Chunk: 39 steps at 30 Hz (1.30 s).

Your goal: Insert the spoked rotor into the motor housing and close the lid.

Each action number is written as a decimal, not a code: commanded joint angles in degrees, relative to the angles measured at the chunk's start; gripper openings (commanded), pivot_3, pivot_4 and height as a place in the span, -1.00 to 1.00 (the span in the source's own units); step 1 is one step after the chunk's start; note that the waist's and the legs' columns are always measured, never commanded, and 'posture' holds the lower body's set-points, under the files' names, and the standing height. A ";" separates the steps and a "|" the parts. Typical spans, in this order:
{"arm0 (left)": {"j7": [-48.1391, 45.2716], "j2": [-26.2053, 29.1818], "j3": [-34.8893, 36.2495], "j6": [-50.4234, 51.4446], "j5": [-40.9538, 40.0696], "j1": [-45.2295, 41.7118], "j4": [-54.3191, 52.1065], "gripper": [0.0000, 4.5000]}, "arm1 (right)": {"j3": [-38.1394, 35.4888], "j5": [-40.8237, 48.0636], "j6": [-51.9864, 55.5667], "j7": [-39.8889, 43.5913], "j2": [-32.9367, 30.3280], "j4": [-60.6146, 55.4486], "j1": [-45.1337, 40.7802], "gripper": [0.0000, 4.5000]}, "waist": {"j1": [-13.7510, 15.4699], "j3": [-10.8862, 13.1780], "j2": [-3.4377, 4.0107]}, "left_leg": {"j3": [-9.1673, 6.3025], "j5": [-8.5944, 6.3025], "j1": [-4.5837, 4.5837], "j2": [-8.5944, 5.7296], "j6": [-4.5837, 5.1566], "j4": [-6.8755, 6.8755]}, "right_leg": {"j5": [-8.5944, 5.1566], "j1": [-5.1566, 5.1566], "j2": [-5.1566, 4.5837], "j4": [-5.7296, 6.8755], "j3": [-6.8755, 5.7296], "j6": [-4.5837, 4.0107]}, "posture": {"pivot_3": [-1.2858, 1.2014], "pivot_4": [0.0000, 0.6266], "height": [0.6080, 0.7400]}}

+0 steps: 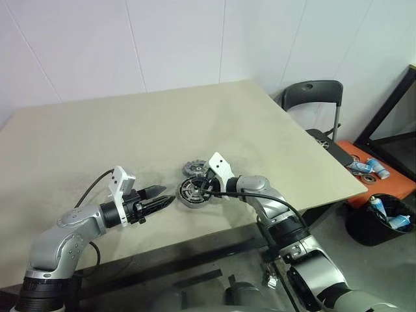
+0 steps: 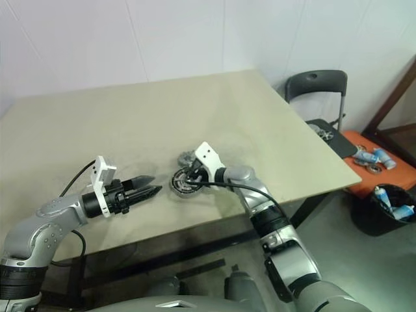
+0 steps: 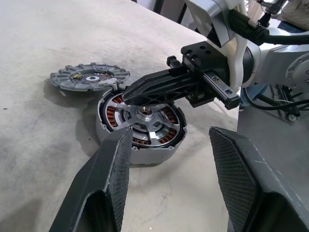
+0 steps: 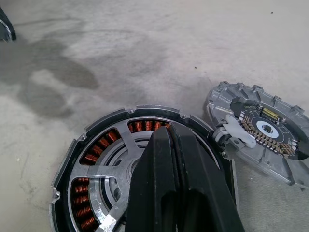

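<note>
Lying flat, spoked rotor [image 3: 145, 118] facing up

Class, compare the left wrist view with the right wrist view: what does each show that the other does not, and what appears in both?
Left wrist view alone: the left gripper, its fingers apart, a little short of the motor housing, and the right arm's white and grey wrist behind. Right wrist view alone: the circuit ring and white tab on the lid, seen close. Both: the shut right gripper over the spoked rotor, which sits inside the copper windings of the housing, the lid lying flat right beside the housing, and the beige table.
</note>
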 commanded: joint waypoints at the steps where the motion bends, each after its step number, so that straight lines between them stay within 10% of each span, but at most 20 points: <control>1: -0.26 0.10 0.62 -1.20 0.16 -0.97 -0.13 0.20 | -2.63 4.18 4.25 2.43 -0.29 -2.54 -0.29 -0.99 | 0.05 0.00 -0.01 | 0.00 0.00 0.06 0.00 0.00 0.00 | 0.00 0.07 -0.01 -0.02 0.00 0.00 | 0.03 -1.00 1.00; 6: -0.66 0.09 0.40 -1.62 0.30 -1.30 0.45 0.20 | -8.16 12.78 10.72 4.34 1.19 -6.98 -2.19 -0.99 | 0.03 0.06 0.00 | 0.00 0.00 0.07 0.01 0.00 -0.02 | 0.00 0.07 -0.02 -0.03 0.02 0.01 | 0.03 -1.00 1.00; 18: -1.44 0.15 0.08 -2.76 1.02 -1.52 1.77 0.20 | 4.79 -1.88 -2.18 1.92 -2.00 1.60 0.73 -0.99 | -0.14 0.02 -0.05 | 0.05 -0.01 0.28 0.02 -0.01 -0.09 | -0.03 0.20 -0.02 -0.06 0.06 0.00 | 0.03 -1.00 1.00; 28: -2.19 -1.02 -0.53 -4.07 1.93 -1.16 2.19 0.20 | -6.18 15.56 15.56 11.17 -6.22 -14.04 -4.00 -0.99 | 0.16 0.09 0.03 | 0.01 -0.01 -0.28 0.00 0.00 -0.08 | -0.02 -0.29 -0.10 -0.07 0.07 0.02 | 0.03 -1.00 1.00; 33: -2.81 -1.52 -1.26 -4.43 2.66 -2.54 3.64 0.20 | 6.96 1.94 -2.67 20.71 -20.12 -18.07 -6.61 -0.99 | 0.11 0.07 -0.01 | 0.01 -0.03 -0.68 -0.02 0.04 -0.06 | 0.02 -0.70 -0.07 -0.09 0.04 0.12 | 0.03 -1.00 1.00; 39: -2.45 -3.06 -2.49 -5.09 3.17 -3.05 3.96 0.20 | 17.06 -11.81 -32.75 29.48 -26.39 -5.21 -13.94 -0.31 | -0.04 0.14 -0.05 | 0.15 -0.02 -0.64 -0.08 0.04 -0.01 | -0.02 -0.66 0.02 -0.09 0.09 0.07 | 0.03 -1.00 1.00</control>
